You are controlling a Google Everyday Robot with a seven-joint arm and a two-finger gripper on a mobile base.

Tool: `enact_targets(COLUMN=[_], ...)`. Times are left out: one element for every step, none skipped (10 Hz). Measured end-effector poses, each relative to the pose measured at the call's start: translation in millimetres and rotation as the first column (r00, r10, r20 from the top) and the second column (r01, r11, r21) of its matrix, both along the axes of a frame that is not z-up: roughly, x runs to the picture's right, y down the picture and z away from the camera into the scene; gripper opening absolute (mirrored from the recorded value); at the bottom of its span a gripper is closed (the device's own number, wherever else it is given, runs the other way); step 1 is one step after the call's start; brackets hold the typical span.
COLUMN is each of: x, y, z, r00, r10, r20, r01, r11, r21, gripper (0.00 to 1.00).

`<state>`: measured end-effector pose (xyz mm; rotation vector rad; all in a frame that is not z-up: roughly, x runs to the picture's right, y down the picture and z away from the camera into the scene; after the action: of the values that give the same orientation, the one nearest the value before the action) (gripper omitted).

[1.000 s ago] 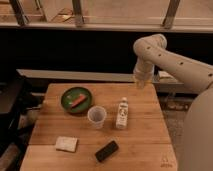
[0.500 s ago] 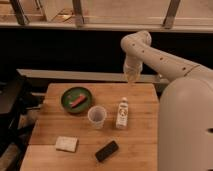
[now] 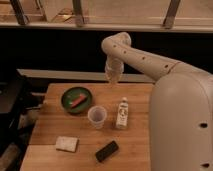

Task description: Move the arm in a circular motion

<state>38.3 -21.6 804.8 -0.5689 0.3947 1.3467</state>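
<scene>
Cream and thick-tubed, marked with small dark dots, the arm [image 3: 145, 61] fills the right side of the camera view. Its bulky near segment rises at the right edge, a long link runs up and left to a rounded joint on the far side of the scene, and from there a narrower end drops straight down. At the bottom of that drop is the pincer [image 3: 114, 78], hanging above the far edge of the wooden worktop [image 3: 142, 145] and apart from everything on it; whether it is spread or pressed together I cannot tell. Nearer than the pincer and to its left lies a dark green bowl [image 3: 67, 102] with a reddish-orange item [image 3: 78, 101] inside. Just right of the bowl and a little nearer stands a clear plastic cup [image 3: 97, 117], upright. Just beside the cup on its right is a small pale bottle [image 3: 122, 113], lying on its side, nearer than the pincer and slightly to its right. Toward the near edge lie a pale rectangular block [image 3: 66, 144] on the left and a flat black object [image 3: 107, 151] to its right, set at an angle. All of these sit low on the worktop, below the level of the pincer. The bottle bears a label, but its writing cannot be read.
</scene>
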Motion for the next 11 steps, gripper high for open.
enact_targets(x=[-10.6,-16.9,-21.0,-18.4,-9.5,1.0,20.2,49.0,71.6,102.8,118.7], y=[11.7,21.8,35.6,43.5,49.5,52.0,53.9,53.6,52.3,50.8,45.6], z=[-10.1,-19.3,-35.1,-46.4,-55.9,-59.6,-62.0,-60.3,-57.1,-53.7,-49.4], r00=[0.999,0.998,0.995,0.994,0.994,0.995,0.997,0.997,0.994,0.984,0.975], r10=[-0.007,-0.010,-0.008,-0.003,0.006,0.021,0.047,0.081,0.104,0.134,0.161], r20=[0.036,0.062,0.095,0.110,0.109,0.095,0.062,0.003,-0.045,-0.114,-0.151], r01=[0.008,0.011,0.011,0.007,-0.003,-0.018,-0.046,-0.081,-0.104,-0.135,-0.160], r11=[0.9999,0.9997,0.9993,0.9993,0.9996,0.9995,0.9987,0.9966,0.9946,0.9909,0.9870], r21=[-0.013,-0.022,-0.035,-0.036,-0.029,-0.026,-0.022,-0.014,-0.004,0.003,0.014], gripper=[0.00,0.00,0.00,0.00,0.00,0.00,0.00,0.00,0.00,0.00,0.00])
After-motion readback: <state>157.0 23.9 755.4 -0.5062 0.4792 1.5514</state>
